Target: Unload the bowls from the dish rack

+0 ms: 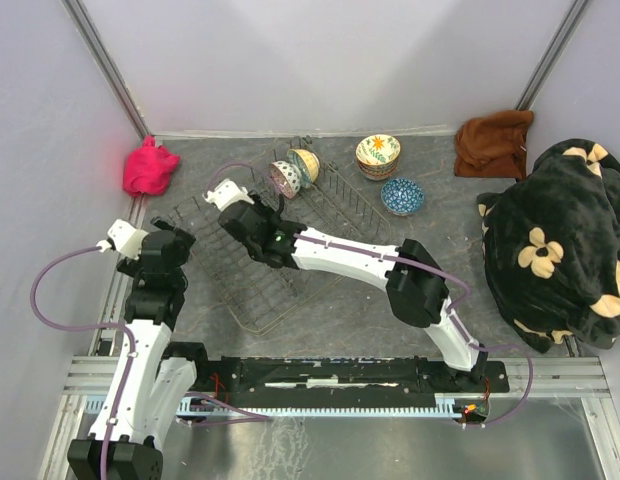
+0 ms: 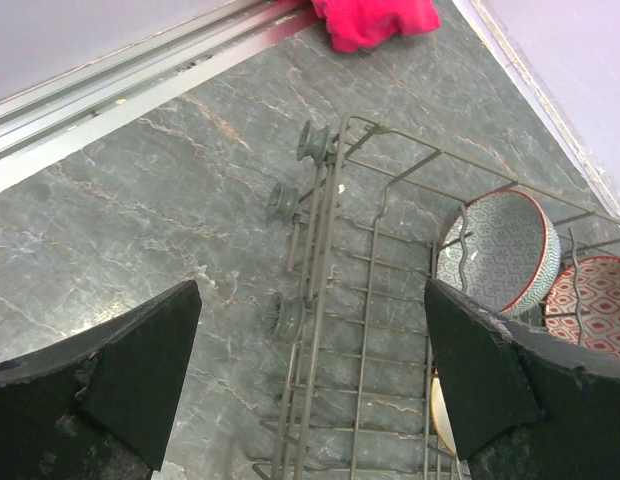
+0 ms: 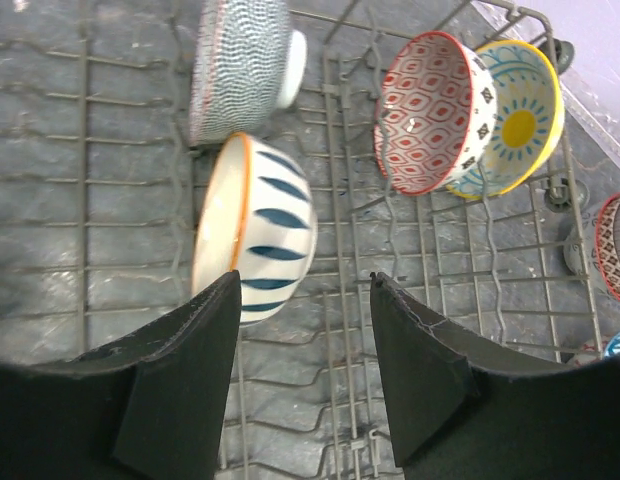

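Note:
The dark wire dish rack [image 1: 320, 215] lies mid-table. In the right wrist view [image 3: 410, 330] it holds a blue-striped white bowl [image 3: 258, 225], a blue-patterned bowl [image 3: 240, 65], a red-diamond bowl [image 3: 435, 110] and a yellow bowl [image 3: 518, 120], all on edge. My right gripper [image 3: 305, 285] is open above the rack, its left finger just below the striped bowl. In the top view it [image 1: 265, 235] hovers over the rack's middle. My left gripper [image 2: 310, 340] is open over the rack's left edge [image 2: 330, 250]. Two stacked bowls [image 1: 378, 155] and a blue bowl [image 1: 402, 196] sit on the table.
A pink cloth [image 1: 150, 167] lies at the back left, a brown cloth [image 1: 495, 143] at the back right, and a black flowered blanket [image 1: 560, 240] fills the right side. Walls enclose the table on three sides.

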Tool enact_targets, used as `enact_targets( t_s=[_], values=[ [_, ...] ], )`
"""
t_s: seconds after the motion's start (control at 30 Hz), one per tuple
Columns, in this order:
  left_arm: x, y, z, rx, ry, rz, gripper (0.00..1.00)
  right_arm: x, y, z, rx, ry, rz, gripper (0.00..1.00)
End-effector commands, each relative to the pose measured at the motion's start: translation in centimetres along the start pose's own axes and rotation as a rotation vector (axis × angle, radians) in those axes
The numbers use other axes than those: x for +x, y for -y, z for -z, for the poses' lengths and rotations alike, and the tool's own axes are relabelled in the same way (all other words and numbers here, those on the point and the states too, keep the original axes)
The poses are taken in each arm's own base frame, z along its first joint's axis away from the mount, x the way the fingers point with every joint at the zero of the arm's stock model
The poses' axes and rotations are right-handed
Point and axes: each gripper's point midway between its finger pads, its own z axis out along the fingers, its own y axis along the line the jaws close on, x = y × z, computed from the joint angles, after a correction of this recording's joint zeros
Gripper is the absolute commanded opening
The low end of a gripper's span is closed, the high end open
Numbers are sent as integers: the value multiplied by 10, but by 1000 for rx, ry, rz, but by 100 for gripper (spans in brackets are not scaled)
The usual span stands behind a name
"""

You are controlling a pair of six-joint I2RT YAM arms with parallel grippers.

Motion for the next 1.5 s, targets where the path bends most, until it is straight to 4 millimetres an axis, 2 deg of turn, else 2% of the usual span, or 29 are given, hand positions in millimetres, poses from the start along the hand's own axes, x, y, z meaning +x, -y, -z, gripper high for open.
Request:
enact_targets(
  t_s=[0.0,0.2,0.37,0.93,1.47],
  values=[
    [-23,-9,6,-59,86,75,99,-30,-1,19,-7,65,-31,62],
    [-31,-32,12,-156,143,101,99,-26,-17,16,-14,55,-10,62],
    [-38,-46,19,-206,190,133,99,-20,-23,9,4,37,12,62],
    [-41,-49,19,-232,198,97,99,-4,-30,-13,111,-5,99,60],
    [-53,-54,31,-222,237,148,99,8,-23,-24,249,-23,116,44]
  ],
)
